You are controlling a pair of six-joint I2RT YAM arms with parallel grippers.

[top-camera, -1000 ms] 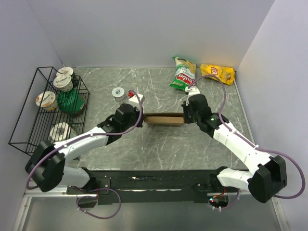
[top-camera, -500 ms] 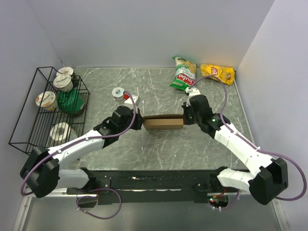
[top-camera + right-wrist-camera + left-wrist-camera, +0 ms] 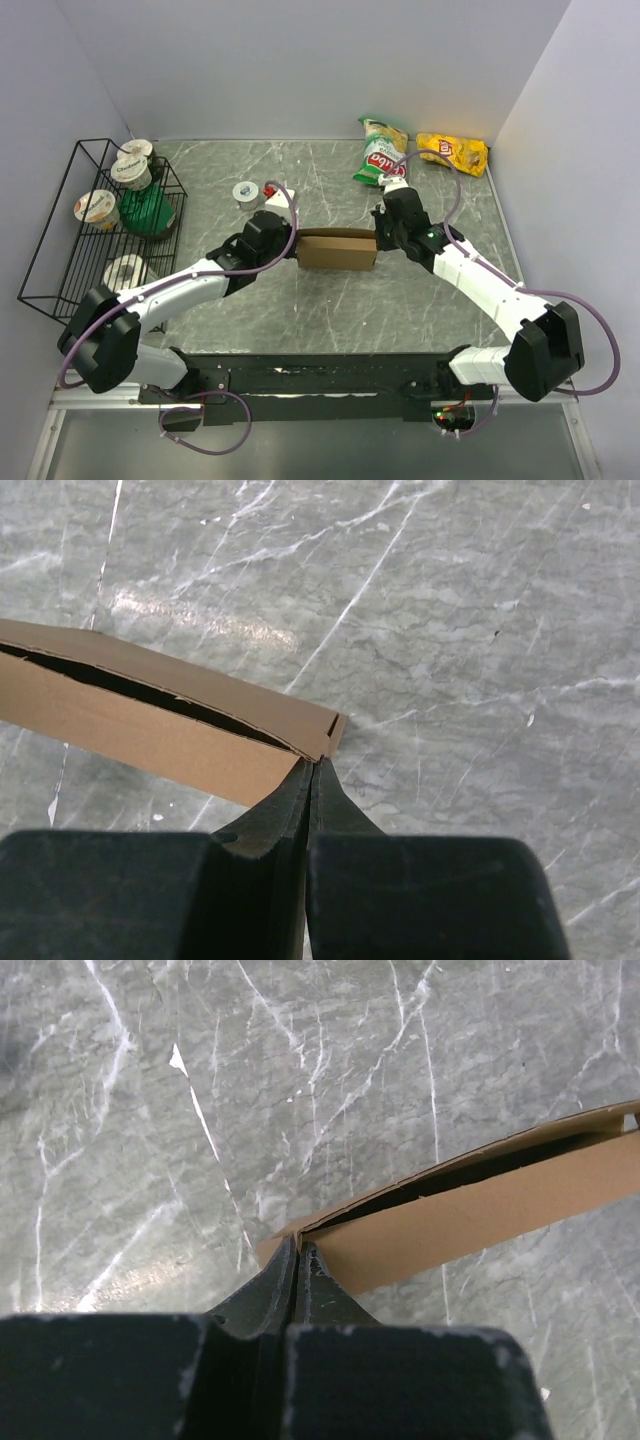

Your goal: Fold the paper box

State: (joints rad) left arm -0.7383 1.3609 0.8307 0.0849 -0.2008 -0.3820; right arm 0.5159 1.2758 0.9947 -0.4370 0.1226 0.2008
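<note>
Starting at the bottom of the top view: both arms reach up from their bases and angle inward, meeting around the middle of the table (image 3: 330, 320). The paper box (image 3: 337, 250) sits there, just about dead center of the frame, strung between the two grippers.

The left gripper (image 3: 291, 245) is pinched shut on the box's left end. In its wrist cam the fingertips (image 3: 285, 1275) close right on the cardboard corner. The right gripper (image 3: 377, 237) is clamped the same way on the right end. Both wrist views show a dark slit between two cardboard layers, and the box looks opened out into a boxy shape, with a gap along its top.

My read: this is mid-fold, with each end held and a panel being worked along a crease. The next move is probably the left gripper letting go while the right keeps hold; thin sheet like this could buckle or slip out of a corner pinch.

Further up: a small white roll (image 3: 243, 191) at upper left of the box, a wire rack (image 3: 60, 215) with cups at far left, and a green snack bag (image 3: 381, 152) and a yellow snack bag (image 3: 453, 153) at the top right.
</note>
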